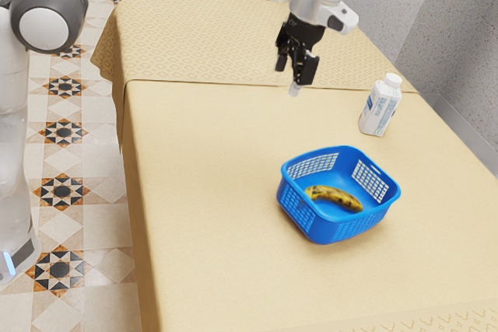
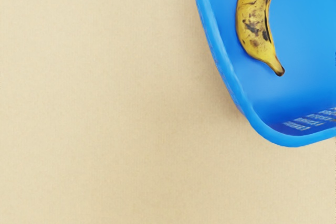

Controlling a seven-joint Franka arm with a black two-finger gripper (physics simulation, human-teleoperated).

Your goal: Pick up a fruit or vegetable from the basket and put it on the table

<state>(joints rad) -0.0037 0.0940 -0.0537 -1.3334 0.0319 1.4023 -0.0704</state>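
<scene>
Gripper [image 1: 288, 77] open wide, empty, above the table [image 1: 202, 200]. Banana [image 1: 334, 198] lies on the blue basket's [image 1: 319, 231] floor. Likely light, softish (spotty skin, probably ripe), bruises easily. Pinch gently across mid-curve; nearby wall may crowd one finger. No readable brand on the banana; bottle's [image 1: 380, 105] blue-marked label: too small to read.

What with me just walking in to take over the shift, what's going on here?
A robot arm hangs over a cloth-covered table, handling nothing at the moment: its end effector is open and empty. A spotted banana, not yet picked up, lies in the blue basket. A white bottle stands nearby on the table.
</scene>
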